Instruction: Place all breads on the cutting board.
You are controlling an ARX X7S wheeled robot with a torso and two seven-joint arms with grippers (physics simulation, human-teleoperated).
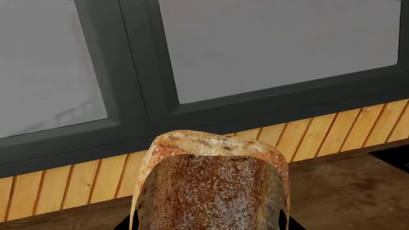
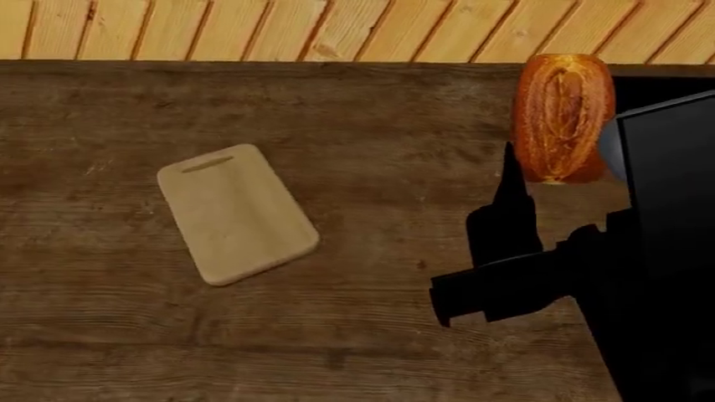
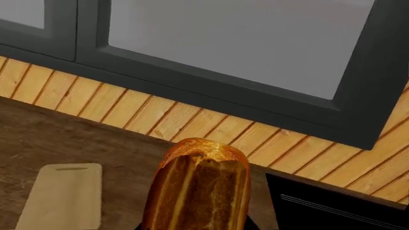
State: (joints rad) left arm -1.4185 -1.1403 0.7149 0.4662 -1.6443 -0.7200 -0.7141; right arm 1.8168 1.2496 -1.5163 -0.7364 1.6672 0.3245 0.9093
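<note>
The pale cutting board lies bare on the wooden table, left of centre; it also shows in the right wrist view. My right gripper is shut on the oval orange-brown split-top loaf. It holds the loaf above the table's far right, well right of the board. My left gripper is shut on the round floury speckled roll, which fills the space between the jaws. The left gripper does not show in the head view.
A wooden slat wall runs along the table's far edge, with dark-framed windows above it. A black recess sits at the table's far right corner and shows in the right wrist view. My dark arm crosses the right side.
</note>
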